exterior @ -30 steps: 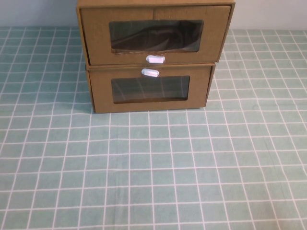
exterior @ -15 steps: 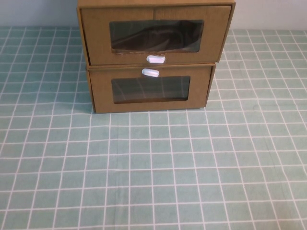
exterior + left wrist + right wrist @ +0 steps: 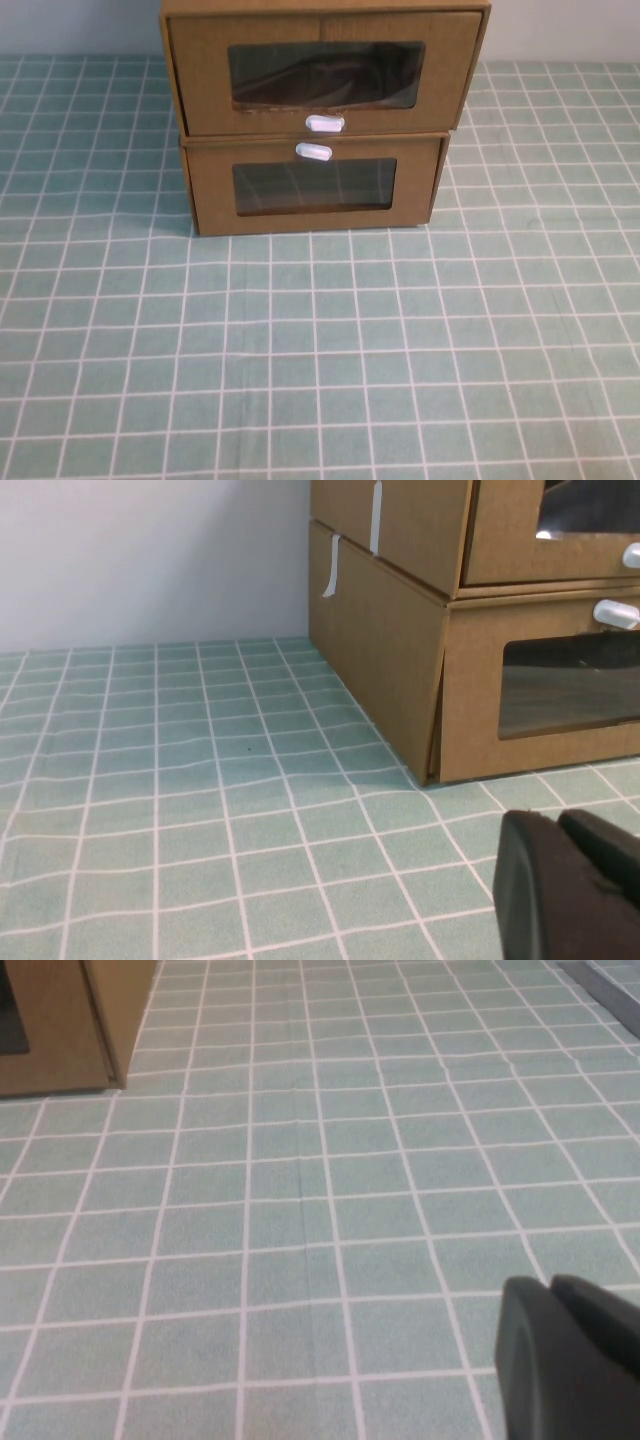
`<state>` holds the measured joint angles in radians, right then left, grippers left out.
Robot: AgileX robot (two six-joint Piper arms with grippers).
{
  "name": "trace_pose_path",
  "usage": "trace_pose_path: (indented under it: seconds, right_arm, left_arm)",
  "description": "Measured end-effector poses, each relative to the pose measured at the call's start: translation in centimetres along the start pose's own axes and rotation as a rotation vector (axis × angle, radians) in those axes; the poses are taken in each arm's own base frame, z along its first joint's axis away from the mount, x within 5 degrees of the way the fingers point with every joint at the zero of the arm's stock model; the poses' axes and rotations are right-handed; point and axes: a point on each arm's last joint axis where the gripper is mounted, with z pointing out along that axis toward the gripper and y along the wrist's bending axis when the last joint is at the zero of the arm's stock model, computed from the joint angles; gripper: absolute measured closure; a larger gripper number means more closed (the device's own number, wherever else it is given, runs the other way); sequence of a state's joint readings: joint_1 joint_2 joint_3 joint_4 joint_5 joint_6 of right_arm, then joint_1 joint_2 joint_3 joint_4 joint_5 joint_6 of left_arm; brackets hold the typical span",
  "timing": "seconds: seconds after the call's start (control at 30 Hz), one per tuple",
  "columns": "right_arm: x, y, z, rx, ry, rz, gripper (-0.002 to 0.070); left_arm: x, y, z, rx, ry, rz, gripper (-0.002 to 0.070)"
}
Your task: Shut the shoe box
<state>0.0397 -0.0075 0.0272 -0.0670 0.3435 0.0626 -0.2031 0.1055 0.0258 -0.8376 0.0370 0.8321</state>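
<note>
Left gripper (image 3: pixel 570 890) low over the checked cloth (image 3: pixel 200 810), fingers' spread impossible to tell; ahead of it and close, the shoe box (image 3: pixel 520 530) atop the lower box (image 3: pixel 400 670). Right gripper (image 3: pixel 570 1360) likewise low, spread unclear, lower box's corner far ahead. From the high camera: neither arm visible, only both window fronts, shoe box (image 3: pixel 322 72) drawer shut.
</note>
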Motion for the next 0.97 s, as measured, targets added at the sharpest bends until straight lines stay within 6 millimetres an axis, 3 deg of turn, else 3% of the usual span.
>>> trace_pose_path:
  seconds: [0.23, 0.47, 0.63, 0.97]
  right_arm:
    - [0.0, 0.0, 0.0, 0.000, 0.000, 0.000, 0.0687]
    - [0.0, 0.0, 0.0, 0.000, 0.000, 0.001, 0.0687]
    - [0.0, 0.0, 0.0, -0.001, 0.002, 0.002, 0.0687]
    - [0.0, 0.0, 0.0, -0.001, 0.002, 0.003, 0.0687]
  left_arm:
    - [0.0, 0.1, -0.1, -0.017, 0.001, 0.123, 0.0680]
    - [0.6, 0.8, -0.9, -0.134, 0.028, 0.059, 0.0680]
    - [2.3, 0.9, -1.1, -0.146, 0.206, 0.022, 0.0680]
    - [2.3, 0.9, -1.2, -0.149, 0.217, 0.028, 0.0680]
